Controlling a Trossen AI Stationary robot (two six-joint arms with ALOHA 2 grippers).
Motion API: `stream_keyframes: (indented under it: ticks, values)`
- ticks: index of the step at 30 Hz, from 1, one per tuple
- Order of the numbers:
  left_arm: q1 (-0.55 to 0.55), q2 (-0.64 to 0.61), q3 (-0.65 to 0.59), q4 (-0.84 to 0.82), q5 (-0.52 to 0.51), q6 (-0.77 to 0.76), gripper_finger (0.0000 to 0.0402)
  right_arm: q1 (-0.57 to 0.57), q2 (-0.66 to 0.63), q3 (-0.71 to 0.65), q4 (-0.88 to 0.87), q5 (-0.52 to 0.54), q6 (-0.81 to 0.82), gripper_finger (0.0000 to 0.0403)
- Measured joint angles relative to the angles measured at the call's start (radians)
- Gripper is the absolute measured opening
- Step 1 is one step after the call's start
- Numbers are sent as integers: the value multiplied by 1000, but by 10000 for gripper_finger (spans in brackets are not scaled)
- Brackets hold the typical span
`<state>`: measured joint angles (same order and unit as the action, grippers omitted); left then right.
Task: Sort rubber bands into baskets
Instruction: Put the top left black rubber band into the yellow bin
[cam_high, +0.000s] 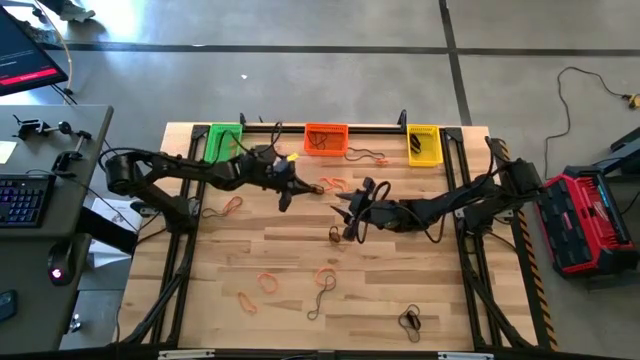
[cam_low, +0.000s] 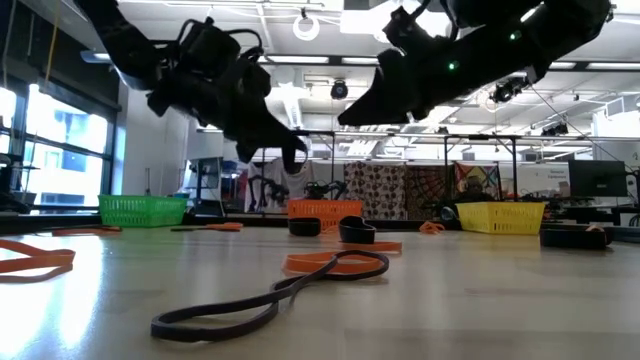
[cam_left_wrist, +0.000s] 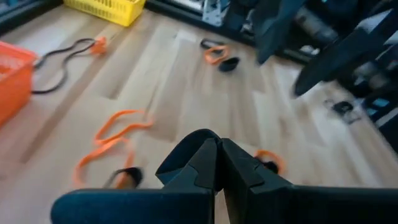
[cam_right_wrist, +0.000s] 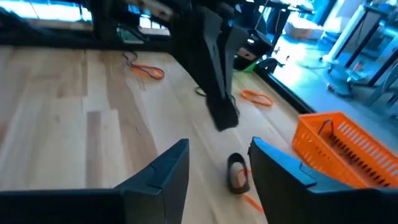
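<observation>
Here the left end effector (cam_high: 287, 197) hangs fingers together over the bench (cam_high: 290, 320) near the orange basket (cam_high: 326, 139); the right end effector (cam_high: 345, 208), fingers apart, hovers beside orange bands (cam_high: 333, 185).

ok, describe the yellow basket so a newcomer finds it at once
Start at the far edge of the table, where three mesh baskets sit in a row. The yellow basket is at the right arm's end, beside the orange basket; the green basket is at the opposite end.

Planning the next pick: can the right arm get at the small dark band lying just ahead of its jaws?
Probably yes. The right gripper is open, with the dark band on bare table in front; the left gripper hangs close beyond.
</observation>
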<state>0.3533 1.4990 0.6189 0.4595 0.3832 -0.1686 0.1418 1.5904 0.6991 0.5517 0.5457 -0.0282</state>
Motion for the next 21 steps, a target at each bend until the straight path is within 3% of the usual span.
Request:
stream_keyframes:
  ticks: [11,21]
  values:
    - [-77,0,0,88,-4,-84,2,-13,120,89,6,76,-137,161]
    - [-114,0,0,103,-58,-64,2,-18,141,125,8,47,-134,150]
